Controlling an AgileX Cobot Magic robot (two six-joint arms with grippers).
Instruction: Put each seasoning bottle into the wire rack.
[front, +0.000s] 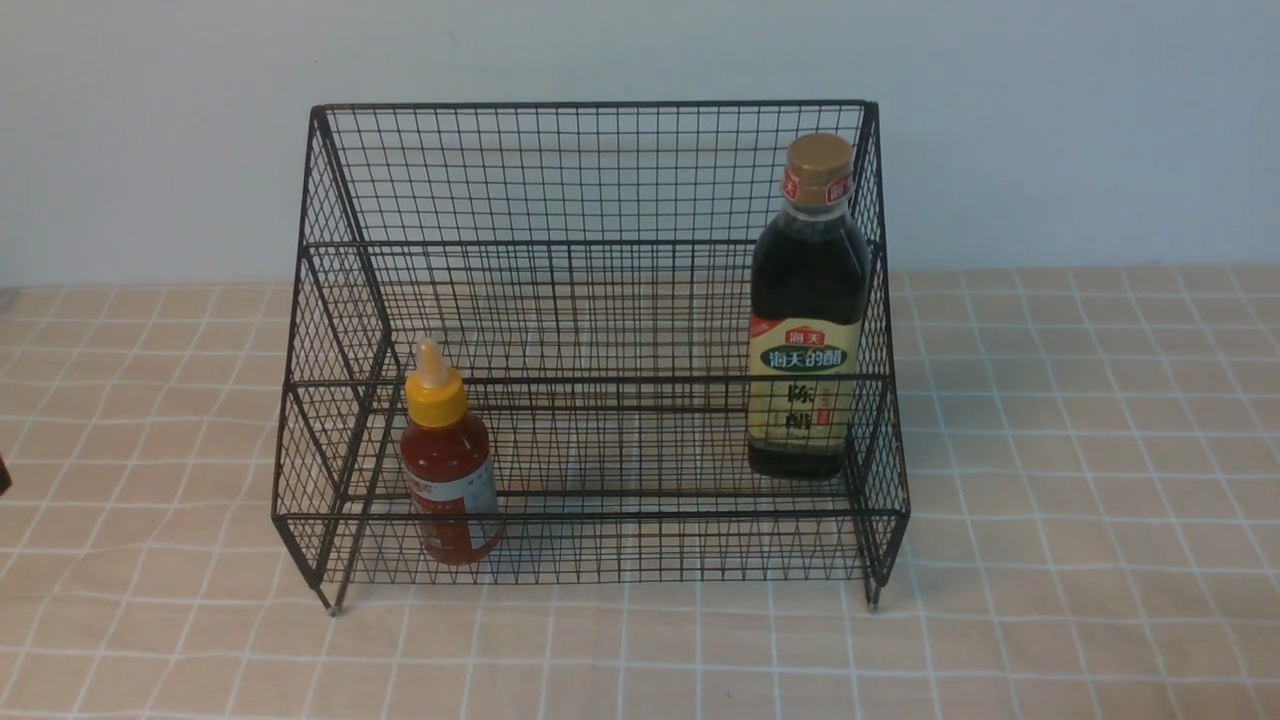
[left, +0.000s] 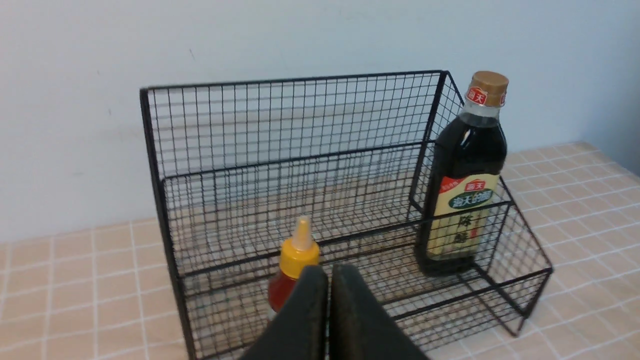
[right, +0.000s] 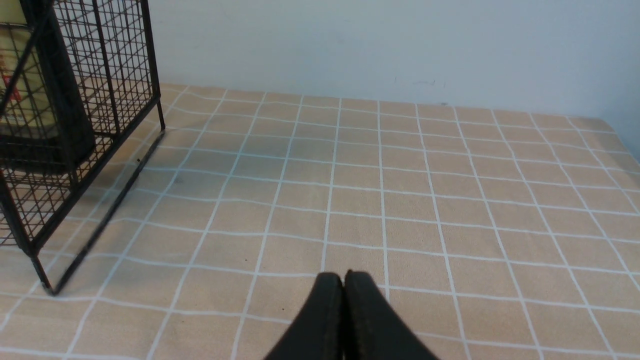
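A: Where are the bottles?

B: Both stand upright on different tiers of the large black wire-mesh stepped rack (front: 590, 300). The small red squeeze bottle with yellow nozzle cap (front: 449, 470) is at its left end, the tall dark vinegar bottle with gold cap (front: 808, 310) at its right end.

A: And the fingers?

B: The left gripper (left: 329, 280) has its fingers pressed together, holding nothing. The right gripper (right: 344, 282) is the same, above the checked beige desk (right: 400, 190).

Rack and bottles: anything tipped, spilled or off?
Nothing stands out. The vinegar bottle and the red sauce bottle both stand upright and capped inside the wire rack, at opposite ends. No spill shows on the checked cloth.
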